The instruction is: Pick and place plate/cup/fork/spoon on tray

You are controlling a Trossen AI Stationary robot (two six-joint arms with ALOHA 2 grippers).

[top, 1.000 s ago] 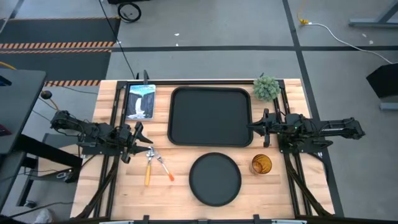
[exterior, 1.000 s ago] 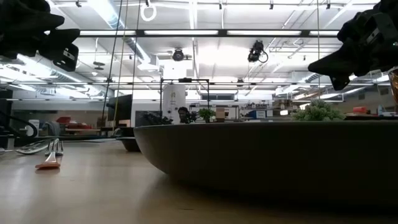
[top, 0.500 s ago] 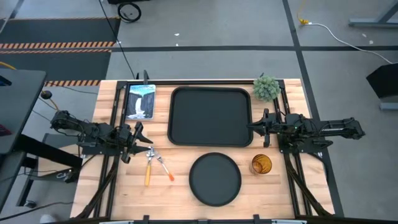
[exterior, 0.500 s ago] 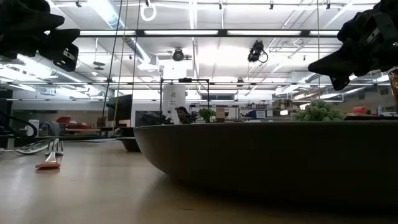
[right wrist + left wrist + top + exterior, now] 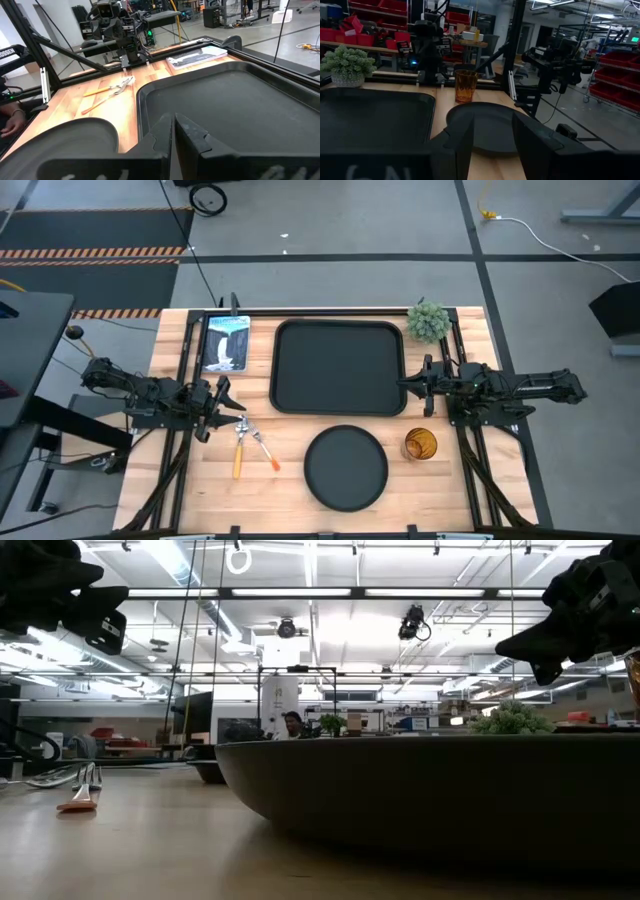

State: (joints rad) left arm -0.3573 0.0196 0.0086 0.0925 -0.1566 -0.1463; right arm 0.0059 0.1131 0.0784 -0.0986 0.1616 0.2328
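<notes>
The black tray (image 5: 340,368) lies at the table's far middle. The round black plate (image 5: 346,467) lies on the table near the front edge. The amber cup (image 5: 420,445) stands upright to the plate's right. The spoon (image 5: 238,448) and the fork (image 5: 265,452) lie on the table left of the plate. My left gripper (image 5: 228,402) is open and empty, hovering just beyond the spoon and fork; its wrist view (image 5: 492,150) looks over the plate (image 5: 485,120). My right gripper (image 5: 405,383) is shut and empty, hovering at the tray's right rim (image 5: 174,132).
A small green plant (image 5: 428,321) stands at the tray's far right corner. A picture booklet (image 5: 226,342) lies left of the tray. Dark frame rails run along the table's left and right sides. Bare wood shows at the near left and near right.
</notes>
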